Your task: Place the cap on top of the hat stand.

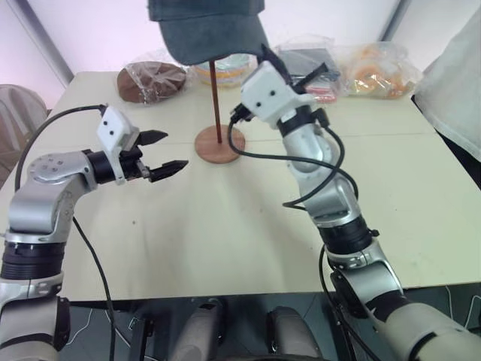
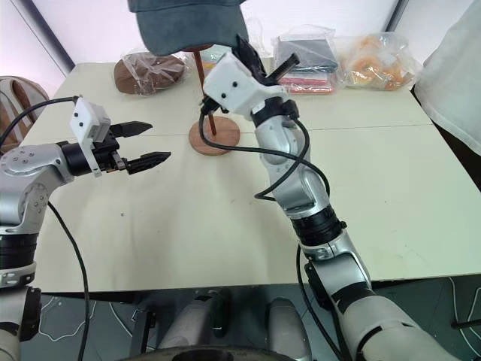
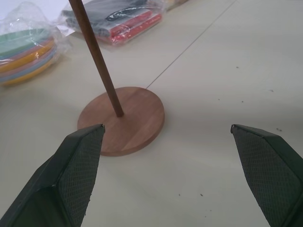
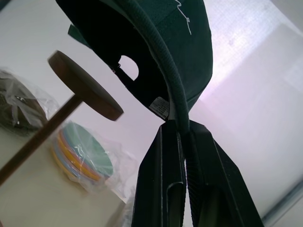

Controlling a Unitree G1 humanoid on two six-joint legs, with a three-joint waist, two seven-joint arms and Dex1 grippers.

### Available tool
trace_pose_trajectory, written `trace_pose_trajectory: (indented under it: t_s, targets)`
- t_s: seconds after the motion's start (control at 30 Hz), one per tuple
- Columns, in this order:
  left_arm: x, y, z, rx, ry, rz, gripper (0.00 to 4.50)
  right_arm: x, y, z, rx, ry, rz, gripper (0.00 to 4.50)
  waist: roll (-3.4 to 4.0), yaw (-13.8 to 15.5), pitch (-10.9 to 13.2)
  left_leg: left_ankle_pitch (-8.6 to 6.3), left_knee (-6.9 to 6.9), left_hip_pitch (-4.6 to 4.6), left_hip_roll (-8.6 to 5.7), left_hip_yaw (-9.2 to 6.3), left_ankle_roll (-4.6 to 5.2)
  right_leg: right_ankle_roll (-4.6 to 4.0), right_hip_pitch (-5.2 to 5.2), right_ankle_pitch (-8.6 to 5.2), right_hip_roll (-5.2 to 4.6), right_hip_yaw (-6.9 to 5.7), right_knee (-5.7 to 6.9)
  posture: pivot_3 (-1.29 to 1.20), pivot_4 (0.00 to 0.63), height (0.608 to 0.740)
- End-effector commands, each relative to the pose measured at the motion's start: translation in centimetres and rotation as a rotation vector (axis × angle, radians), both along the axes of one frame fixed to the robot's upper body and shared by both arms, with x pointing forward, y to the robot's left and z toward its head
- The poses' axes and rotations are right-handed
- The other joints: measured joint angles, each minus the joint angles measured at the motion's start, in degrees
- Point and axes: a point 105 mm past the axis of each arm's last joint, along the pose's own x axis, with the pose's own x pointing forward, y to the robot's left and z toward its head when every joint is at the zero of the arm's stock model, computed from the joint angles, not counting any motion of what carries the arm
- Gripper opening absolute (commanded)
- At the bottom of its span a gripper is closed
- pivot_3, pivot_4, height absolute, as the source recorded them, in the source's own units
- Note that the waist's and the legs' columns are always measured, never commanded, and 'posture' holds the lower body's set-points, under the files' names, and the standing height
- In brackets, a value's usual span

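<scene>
The cream worktop [image 1: 225, 226] carries everything, with a thin seam running across it. A white cloth hangs at its right edge.

The right arm reaches up and forward over the middle of the worktop. Its jaws [image 4: 182, 125] are clamped tight on the curved brim of the cap [image 1: 207, 26], and they point upward.

The cap is dark grey-green with small white cursive stitching on the front. It hangs in the air above and just beside the top disc [image 4: 85, 85] of the stand [image 1: 215, 98]; the wrist view shows open space between disc and cap, so it is not seated on the disc.

The stand is brown wood: a thin upright rod on a round base [image 3: 125, 120] that rests flat on the worktop, near the far middle.

The left jaws [image 1: 161, 154] hover well above the worktop to the left of the base, spread wide and holding nothing.

Along the far edge lie bagged goods: a brown item [image 1: 150, 79], a stack of coloured plates [image 3: 23, 52], dark and red packs [image 2: 304, 64], and an orange bag [image 1: 376, 71].
</scene>
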Motion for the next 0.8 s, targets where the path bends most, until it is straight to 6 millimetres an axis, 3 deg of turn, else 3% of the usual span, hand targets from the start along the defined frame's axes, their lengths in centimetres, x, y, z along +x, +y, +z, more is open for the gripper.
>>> trace_pose_trajectory:
  t_s: [0.03, 0.47, 0.77, 0.8]
  targets:
    - [-0.4, 0.1, 1.2, 0.015, -0.054, 0.006, 4.50, -1.4, 0.7, 0.3, -0.002, -0.045, 0.038, 0.07, 0.00, 0.03, 0.00, 0.00, 0.00, 0.00, 0.00, 0.00, 0.00, 0.00, 0.00, 0.00, 0.00, 0.00, 0.00, 0.00, 0.150, 0.740]
    - [-0.8, 0.3, 0.7, 0.028, -0.028, 0.013, 4.50, -1.7, -0.5, -3.6, -0.056, 0.016, -0.024, 0.07, 0.00, 0.00, 0.00, 0.01, -0.06, 0.00, 0.00, 0.00, -0.02, 0.00, -0.06, 0.00, 0.01, 0.02, 0.02, 0.00, 0.150, 0.740]
    - [-0.9, 0.5, 0.7, 0.044, -0.019, 0.015, 4.50, -2.0, -0.7, -4.3, -0.065, 0.025, -0.031, 0.07, 0.00, 0.01, 0.00, 0.01, -0.07, 0.00, 0.00, 0.00, -0.03, 0.00, -0.06, 0.00, 0.01, 0.02, 0.02, 0.00, 0.150, 0.740]
    - [-1.0, 0.5, 0.7, 0.045, -0.018, 0.015, 4.50, -2.1, -0.7, -4.4, -0.067, 0.026, -0.026, 0.35, 0.00, 0.01, 0.00, 0.01, -0.07, 0.00, 0.00, 0.00, -0.03, 0.00, -0.06, 0.00, 0.01, 0.02, 0.02, 0.00, 0.150, 0.740]
